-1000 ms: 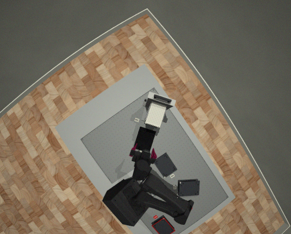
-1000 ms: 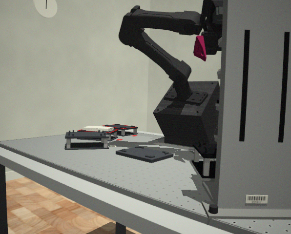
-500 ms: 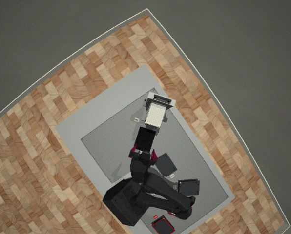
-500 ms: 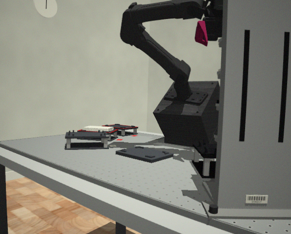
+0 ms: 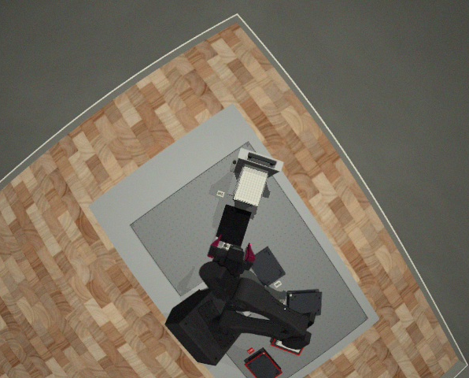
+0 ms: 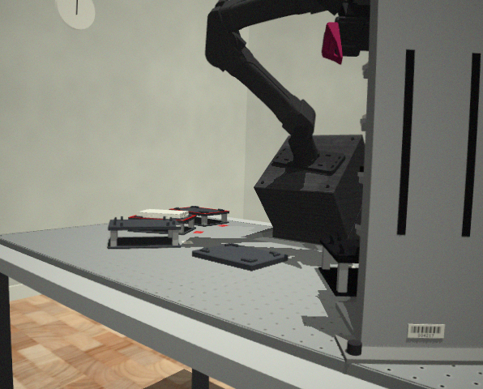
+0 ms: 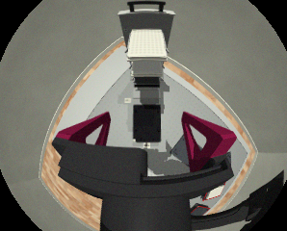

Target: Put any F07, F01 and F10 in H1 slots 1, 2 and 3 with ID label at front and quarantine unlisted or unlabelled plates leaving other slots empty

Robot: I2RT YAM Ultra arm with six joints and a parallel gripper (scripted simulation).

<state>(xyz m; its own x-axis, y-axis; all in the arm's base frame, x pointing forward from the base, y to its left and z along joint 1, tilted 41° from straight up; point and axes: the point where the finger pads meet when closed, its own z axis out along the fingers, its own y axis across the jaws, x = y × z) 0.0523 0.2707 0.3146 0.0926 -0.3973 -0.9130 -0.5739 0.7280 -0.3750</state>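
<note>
Black nest (image 5: 233,225) lies between open hand (image 5: 231,247) and hotel (image 5: 276,164).

— What surfaces are you seeing?

— I'm looking at a matt grey metal-looking deck (image 6: 216,292) dotted with holes, and a smooth pale grey hotel panel (image 6: 434,176).

— And the rest?

— The arm (image 6: 271,96) is showing matt black; the floor (image 5: 84,171) is looking like patchwork wood.

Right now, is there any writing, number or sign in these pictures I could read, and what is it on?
Barcode sticker low on the plate hotel's side panel: digits under the bars, too small to read.
White deck labels on the table: too blurred to read.
Red deck label by the red-edged nest: unreadable.
Nothing else carries text.
</note>
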